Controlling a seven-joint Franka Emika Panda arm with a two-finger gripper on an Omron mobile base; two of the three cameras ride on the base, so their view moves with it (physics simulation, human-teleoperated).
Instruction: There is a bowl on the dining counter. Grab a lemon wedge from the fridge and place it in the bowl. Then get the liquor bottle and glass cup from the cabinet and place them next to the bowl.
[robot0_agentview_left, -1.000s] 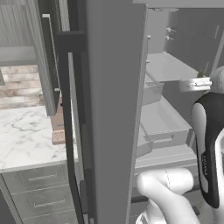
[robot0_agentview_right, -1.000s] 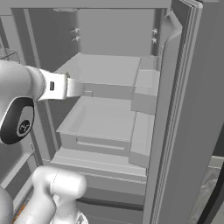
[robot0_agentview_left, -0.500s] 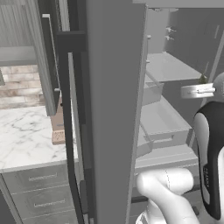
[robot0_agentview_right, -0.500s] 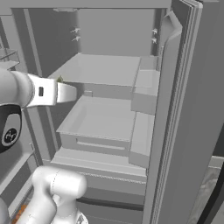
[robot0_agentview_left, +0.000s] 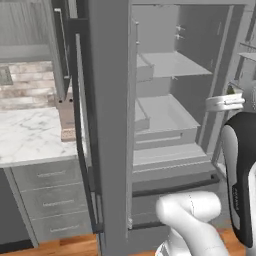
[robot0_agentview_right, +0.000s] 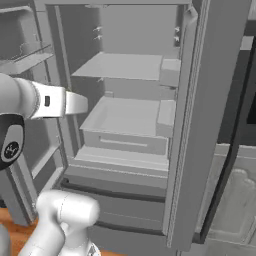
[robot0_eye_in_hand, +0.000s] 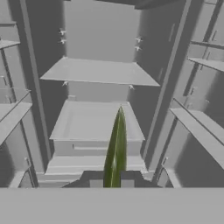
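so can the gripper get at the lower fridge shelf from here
Probably yes. The fridge stands open, and in the hand view nothing lies between the gripper and the lower shelf. But it is shut on the lemon wedge, so it couldn't pick up anything else there.

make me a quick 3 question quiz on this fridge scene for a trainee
1. True or false: the fridge doors stand open.
2. In the hand view, the thin green lemon wedge sits: A) on the top shelf B) between the claw fingertips C) in a door bin.
3. Fill in: beside the fridge in the left base view lies a white ____ worktop.

Key: 1 true; 2 B; 3 marble.
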